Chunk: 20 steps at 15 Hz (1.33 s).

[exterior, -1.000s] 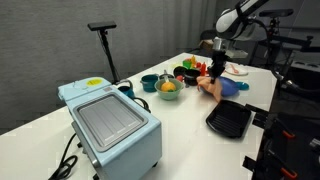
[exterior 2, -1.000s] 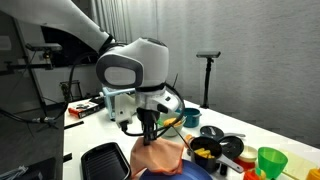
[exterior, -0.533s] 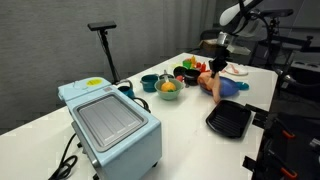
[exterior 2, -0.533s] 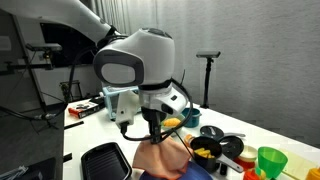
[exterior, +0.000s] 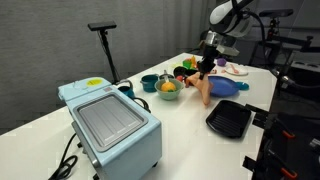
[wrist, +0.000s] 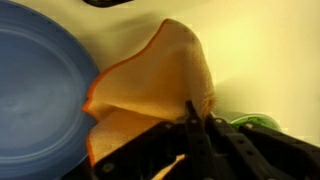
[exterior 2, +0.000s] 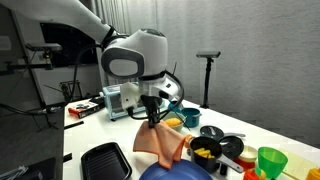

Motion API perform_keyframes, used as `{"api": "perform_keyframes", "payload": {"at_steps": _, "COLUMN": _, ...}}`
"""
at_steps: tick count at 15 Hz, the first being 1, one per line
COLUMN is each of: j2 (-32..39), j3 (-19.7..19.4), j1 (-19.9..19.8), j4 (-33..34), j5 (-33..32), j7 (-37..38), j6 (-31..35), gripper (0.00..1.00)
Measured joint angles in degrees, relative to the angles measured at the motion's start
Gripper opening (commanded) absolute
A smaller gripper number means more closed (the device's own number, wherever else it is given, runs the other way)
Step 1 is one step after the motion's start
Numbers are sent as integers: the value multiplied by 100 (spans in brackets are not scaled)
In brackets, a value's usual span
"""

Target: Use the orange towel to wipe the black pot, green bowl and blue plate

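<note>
1. As to the orange towel (exterior 2: 163,143): hangs down to the desk (exterior: 175,135) in loose folds, gathered to a peak on top and flaring toward the hem, with the long axis running straight up and down
2. At that peak: pinched by the claw (exterior 2: 152,117), shut tight on a bunch of cloth and gripping nothing else; seen from the wrist as dark fingertips (wrist: 193,120) meeting over the top fold
3. At the hem: lies next to the blue plate (exterior 2: 172,173), off to one side of it rather than centred above; in the wrist view, drapes beside the plate's rim, which fills the left of the picture; cannot tell whether cloth and rim touch
4. Farther out, in an exterior view: sits apart from the green bowl (exterior: 168,89), on the side of the towel away from the plate; among the clustered dishes beyond, probably the small black pot (exterior 2: 210,132), also apart
5. Judging from this: turns on the cloth being below the claw, not ahead of it, so calls for carrying the drape sideways over a dish and then lowering; nearest by far, the blue plate
</note>
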Motion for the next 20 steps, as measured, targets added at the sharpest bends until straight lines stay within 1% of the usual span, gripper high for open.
{"api": "perform_keyframes", "payload": {"at_steps": 3, "j2": 58, "j3": 236, "j1": 217, "j4": 0, "j5": 19, "j7": 1, "j6": -2, "gripper": 1}}
{"api": "perform_keyframes", "payload": {"at_steps": 5, "j2": 142, "j3": 384, "j1": 329, "j4": 16, "j5": 161, "j7": 4, "j6": -138, "gripper": 1}}
{"api": "perform_keyframes", "payload": {"at_steps": 7, "j2": 289, "j3": 512, "j1": 426, "j4": 68, "j5": 304, "j7": 38, "j6": -344, "gripper": 1}}
{"api": "perform_keyframes", "payload": {"at_steps": 9, "j2": 500, "j3": 603, "j1": 556, "j4": 113, "j5": 317, "j7": 104, "j6": -280, "gripper": 1}}
{"api": "perform_keyframes", "payload": {"at_steps": 10, "j2": 622, "j3": 644, "j1": 619, "j4": 137, "j5": 317, "j7": 125, "j6": -145, "gripper": 1}}
{"api": "perform_keyframes", "payload": {"at_steps": 14, "j2": 1052, "j3": 791, "j1": 810, "j4": 148, "j5": 317, "j7": 129, "j6": 735, "gripper": 1}}
{"api": "perform_keyframes", "payload": {"at_steps": 17, "j2": 1278, "j3": 856, "j1": 896, "j4": 154, "j5": 264, "j7": 170, "j6": 1152, "gripper": 1}}
{"api": "perform_keyframes", "payload": {"at_steps": 19, "j2": 1452, "j3": 857, "j1": 968, "j4": 154, "j5": 108, "j7": 275, "j6": 1374, "gripper": 1}}
{"api": "perform_keyframes", "payload": {"at_steps": 20, "j2": 1540, "j3": 857, "j1": 995, "j4": 154, "j5": 1, "j7": 332, "j6": 1475, "gripper": 30}}
